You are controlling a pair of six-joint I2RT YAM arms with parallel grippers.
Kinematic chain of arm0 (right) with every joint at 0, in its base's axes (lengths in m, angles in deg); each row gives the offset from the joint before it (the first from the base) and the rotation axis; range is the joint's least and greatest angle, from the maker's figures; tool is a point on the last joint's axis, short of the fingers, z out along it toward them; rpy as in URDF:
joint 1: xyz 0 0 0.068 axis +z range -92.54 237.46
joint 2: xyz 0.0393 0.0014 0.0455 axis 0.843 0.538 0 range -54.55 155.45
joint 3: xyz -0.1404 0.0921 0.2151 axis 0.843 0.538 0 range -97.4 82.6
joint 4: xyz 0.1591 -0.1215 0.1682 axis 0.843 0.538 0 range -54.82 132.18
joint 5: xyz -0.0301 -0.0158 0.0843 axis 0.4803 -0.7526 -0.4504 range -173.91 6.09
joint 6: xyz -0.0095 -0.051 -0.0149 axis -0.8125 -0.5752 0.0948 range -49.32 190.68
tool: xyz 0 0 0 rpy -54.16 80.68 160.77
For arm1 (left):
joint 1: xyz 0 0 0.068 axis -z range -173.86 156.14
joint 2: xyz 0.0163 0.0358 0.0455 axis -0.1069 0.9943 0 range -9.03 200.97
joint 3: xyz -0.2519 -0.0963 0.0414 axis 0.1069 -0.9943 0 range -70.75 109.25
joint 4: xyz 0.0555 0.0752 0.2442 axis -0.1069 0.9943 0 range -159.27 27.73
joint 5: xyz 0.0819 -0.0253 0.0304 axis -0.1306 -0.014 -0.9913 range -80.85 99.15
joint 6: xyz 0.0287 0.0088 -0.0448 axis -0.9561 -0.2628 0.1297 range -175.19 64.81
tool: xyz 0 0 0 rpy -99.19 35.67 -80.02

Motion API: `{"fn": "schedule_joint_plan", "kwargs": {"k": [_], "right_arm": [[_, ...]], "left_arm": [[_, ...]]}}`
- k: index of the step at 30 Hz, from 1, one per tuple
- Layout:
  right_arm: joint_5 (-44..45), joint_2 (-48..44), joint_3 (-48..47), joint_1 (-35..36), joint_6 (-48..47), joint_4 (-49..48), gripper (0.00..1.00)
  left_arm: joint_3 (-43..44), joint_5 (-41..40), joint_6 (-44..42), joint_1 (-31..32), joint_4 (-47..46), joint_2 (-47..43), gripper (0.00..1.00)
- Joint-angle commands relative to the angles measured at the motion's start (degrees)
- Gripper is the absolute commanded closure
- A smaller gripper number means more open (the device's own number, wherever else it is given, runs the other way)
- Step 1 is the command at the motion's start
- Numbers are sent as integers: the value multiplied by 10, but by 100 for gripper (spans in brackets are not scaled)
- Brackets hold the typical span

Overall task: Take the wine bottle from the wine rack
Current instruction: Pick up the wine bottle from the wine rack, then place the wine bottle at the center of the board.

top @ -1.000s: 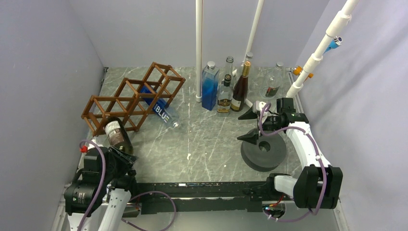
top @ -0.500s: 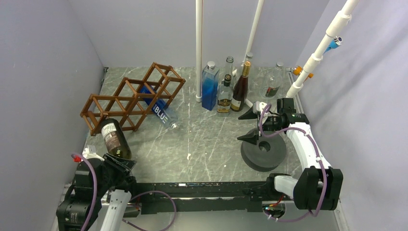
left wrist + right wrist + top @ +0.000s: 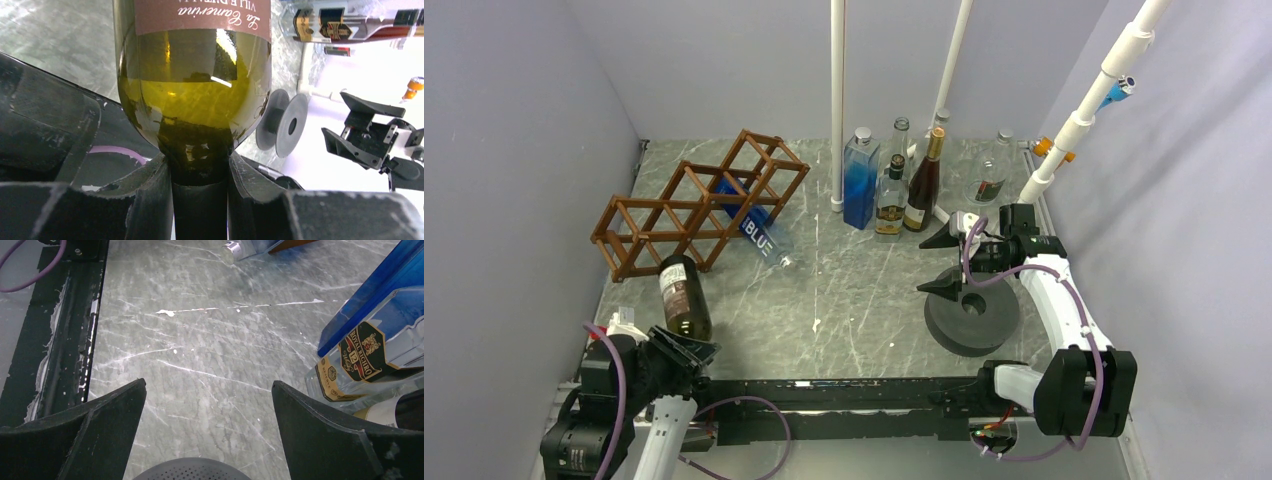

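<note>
The wine bottle [image 3: 684, 298] is dark green glass with a maroon label. It is out of the brown wooden wine rack [image 3: 694, 205], its base pointing at the rack's near edge. My left gripper [image 3: 686, 343] is shut on the bottle's neck. In the left wrist view the black fingers [image 3: 150, 190] clamp the neck below the bottle's shoulder [image 3: 195, 100]. A blue-labelled clear bottle [image 3: 759, 232] still lies in a rack cell. My right gripper [image 3: 942, 262] hangs open over the table at the right, nothing between its fingertips [image 3: 209, 385].
A grey disc [image 3: 972, 318] lies under the right gripper. Several bottles stand at the back, among them a blue square one [image 3: 860, 180] and a dark one [image 3: 924, 185]. A white pole [image 3: 837, 100] rises behind them. Purple walls close both sides.
The left arm has drawn back toward the near edge, pulling the wine bottle out of the rack cell. The rack settled slightly. The right arm has not moved.
</note>
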Motion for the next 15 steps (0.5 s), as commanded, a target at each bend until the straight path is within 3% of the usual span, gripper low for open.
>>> {"fn": "schedule_joint_plan", "kwargs": {"k": [1, 15], "right_arm": [[-26, -14, -21, -2, -27, 10, 0], [-29, -10, -26, 0, -51, 32, 0]], "left_arm": [[13, 60, -12, -1, -65, -13, 100], [-4, 173, -79, -1, -26, 33, 100]]}}
